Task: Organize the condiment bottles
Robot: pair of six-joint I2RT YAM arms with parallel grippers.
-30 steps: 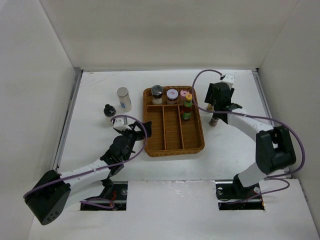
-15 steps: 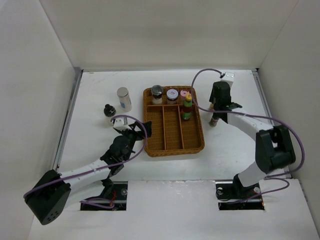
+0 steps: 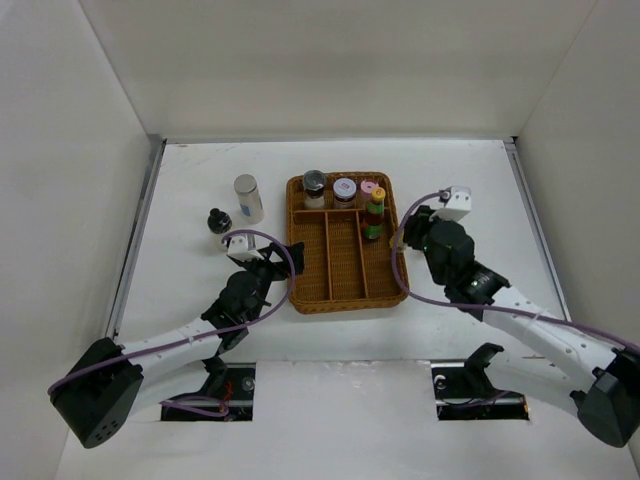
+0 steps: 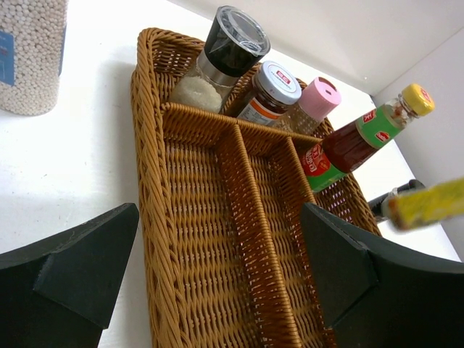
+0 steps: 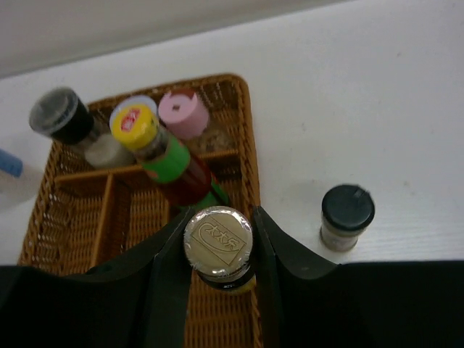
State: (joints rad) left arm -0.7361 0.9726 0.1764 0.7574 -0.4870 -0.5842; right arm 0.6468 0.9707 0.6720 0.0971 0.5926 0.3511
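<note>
- The right pincer is pinching a gold-capped bottle. One black finger presses each side of the bottle just below its embossed cap.
- That bottle hangs upright over the right rim of the brown wicker tray, clear of the table.
- The left pincer is spread wide with nothing between its fingers. It sits well above the table beside the middle of the tray's left rim, pointing along the tray.
- The tray has a cross compartment at the far end, and three bottles stand there in a row. From left to right they are a black-topped grinder, a silver-lidded jar and a pink-capped bottle.
- A red sauce bottle with a yellow cap and green label stands at the far end of the right long compartment. It is just near of the pink-capped bottle.
- A white cylinder stands on the table just left of the tray's far-left corner.
- A small black-capped bottle stands on the table a little nearer and to the left of the white cylinder.
- A black-capped jar stands upright on the table to the right of the tray, apart from its rim. The top view hides it behind the right arm.
</note>
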